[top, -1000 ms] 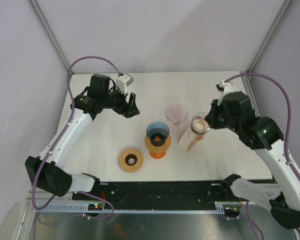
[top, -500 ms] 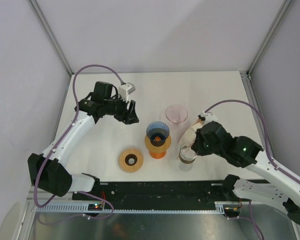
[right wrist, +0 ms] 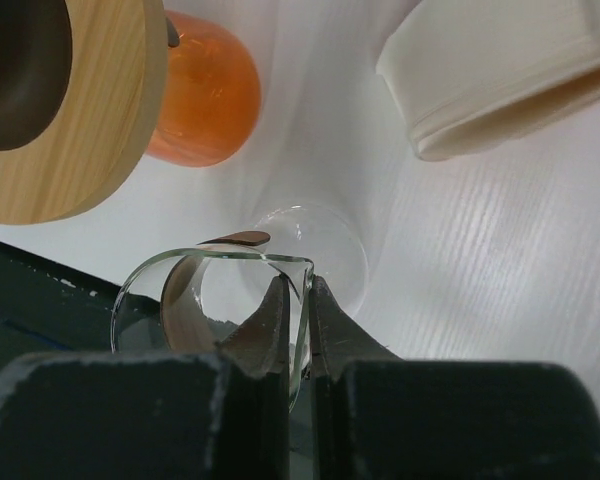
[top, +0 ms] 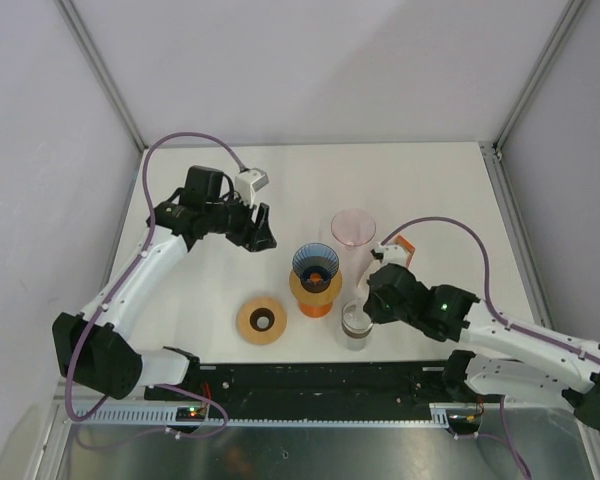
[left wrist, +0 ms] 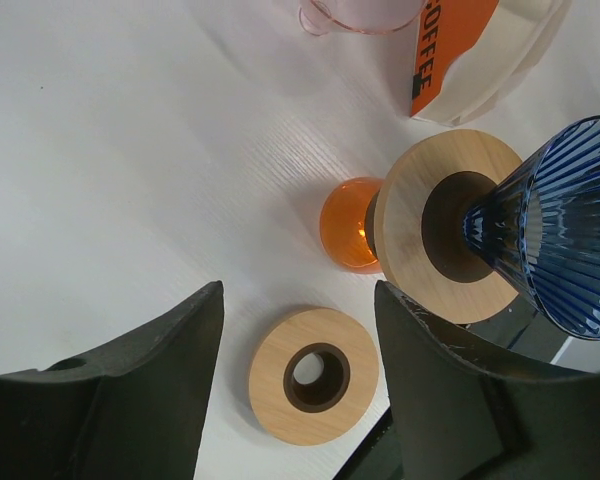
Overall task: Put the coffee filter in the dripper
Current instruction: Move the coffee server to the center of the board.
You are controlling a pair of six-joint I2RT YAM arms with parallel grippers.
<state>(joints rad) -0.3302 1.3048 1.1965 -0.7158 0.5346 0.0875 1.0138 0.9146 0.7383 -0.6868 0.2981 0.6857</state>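
Note:
The blue ribbed glass dripper (top: 315, 262) sits in a wooden collar (left wrist: 440, 225) on an orange glass base (left wrist: 350, 225) at the table's middle. The pack of white coffee filters with its orange label (left wrist: 470, 50) lies behind and right of it, partly under my right arm (top: 398, 243); the filter stack (right wrist: 490, 70) also shows in the right wrist view. My right gripper (right wrist: 300, 290) is shut on the rim of a clear glass (right wrist: 280, 270), right-front of the dripper (top: 356, 322). My left gripper (top: 263, 228) is open and empty, hovering left-behind the dripper.
A loose wooden ring (top: 261, 320) lies front-left of the dripper, seen between my left fingers (left wrist: 313, 375). A pink glass (top: 353, 228) stands behind the dripper. The black base rail runs along the near table edge.
My right arm has carried the clear glass from beside the filter pack forward and left, down near the dripper's right front. The left arm barely moved.

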